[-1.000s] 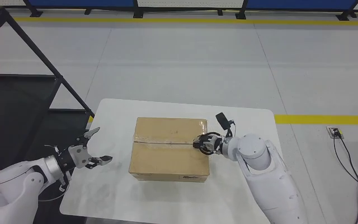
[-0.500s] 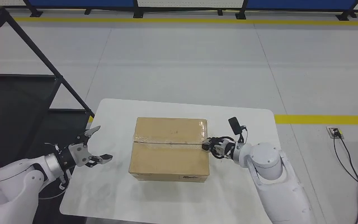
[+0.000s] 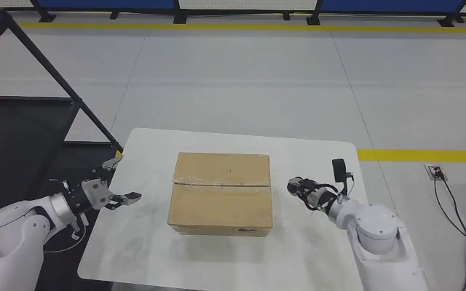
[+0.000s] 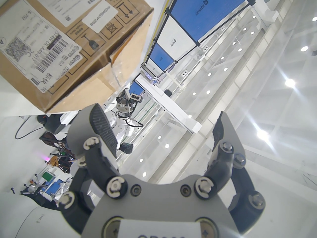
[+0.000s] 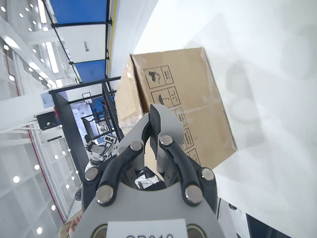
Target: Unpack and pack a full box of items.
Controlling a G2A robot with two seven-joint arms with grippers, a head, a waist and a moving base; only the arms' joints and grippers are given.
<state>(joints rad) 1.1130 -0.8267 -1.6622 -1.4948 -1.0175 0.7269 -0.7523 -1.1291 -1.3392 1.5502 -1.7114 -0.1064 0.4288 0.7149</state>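
A closed brown cardboard box (image 3: 221, 191) stands in the middle of the white table (image 3: 306, 156), its flaps down but the tape split along a centre seam. The box (image 4: 66, 33) carries shipping labels on the side facing the left arm, and printed handling symbols on the side of the box (image 5: 180, 110) facing the right arm. My left gripper (image 3: 121, 183) hangs open beside the table's left edge, apart from the box; its fingers (image 4: 102, 127) hold nothing. My right gripper (image 3: 295, 186) is shut and empty, a short way off the box's right side, with its fingers (image 5: 154, 125) pressed together.
A black metal frame (image 3: 51, 73) stands at the far left beside the table. Bare table surface lies on all sides of the box. A yellow floor line (image 3: 411, 154) runs past the table's right side.
My right gripper has drawn back to the right, from over the box's right end at the seam to a spot off the box. My left gripper has shifted slightly left.
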